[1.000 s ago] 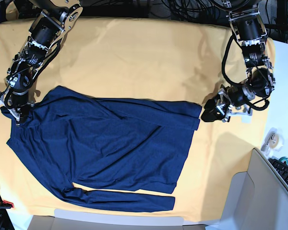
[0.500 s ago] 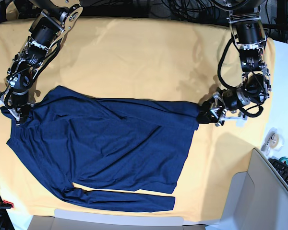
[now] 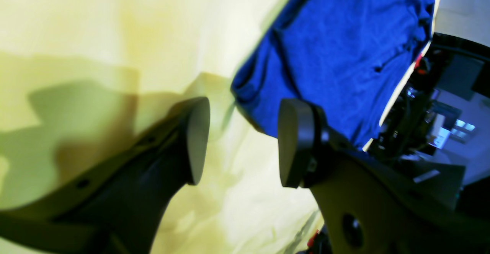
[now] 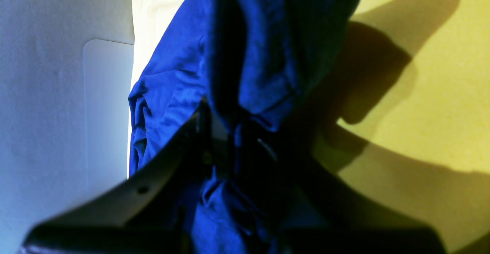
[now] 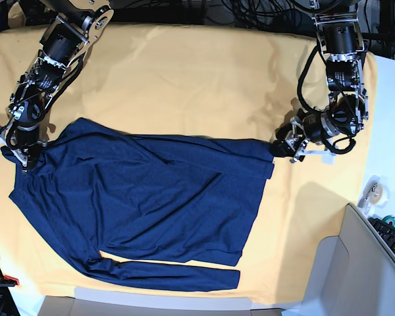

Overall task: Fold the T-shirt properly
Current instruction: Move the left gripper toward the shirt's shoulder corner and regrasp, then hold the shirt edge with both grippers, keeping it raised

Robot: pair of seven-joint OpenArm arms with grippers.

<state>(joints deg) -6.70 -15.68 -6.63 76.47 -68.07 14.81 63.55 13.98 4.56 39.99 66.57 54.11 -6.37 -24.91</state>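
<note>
- One dark navy-blue long-sleeved knit T-shirt point(image 5: 145, 204) lies spread across the lower left and centre of the base view, on the yellow-orange cloth covering the worktop point(image 5: 197, 79); one sleeve runs along the bottom edge.
- Handling (judgement): soft, light, limp fabric that will sag and drag rather than keep its shape. Best taken at corners, hems or shoulder seams, both ends lifted together.
- Right gripper point(image 5: 21, 155), at mid left of the base view: jaws clamped on the shirt's upper-left edge; its wrist view shows blue fabric bunched between them.
- Left gripper point(image 5: 284, 147), at mid right: jaws part open, holding nothing, just beside the shirt's upper-right corner. Its wrist view shows that corner point(image 3: 249, 89) just beyond the open jaws, not yet between them.
</note>
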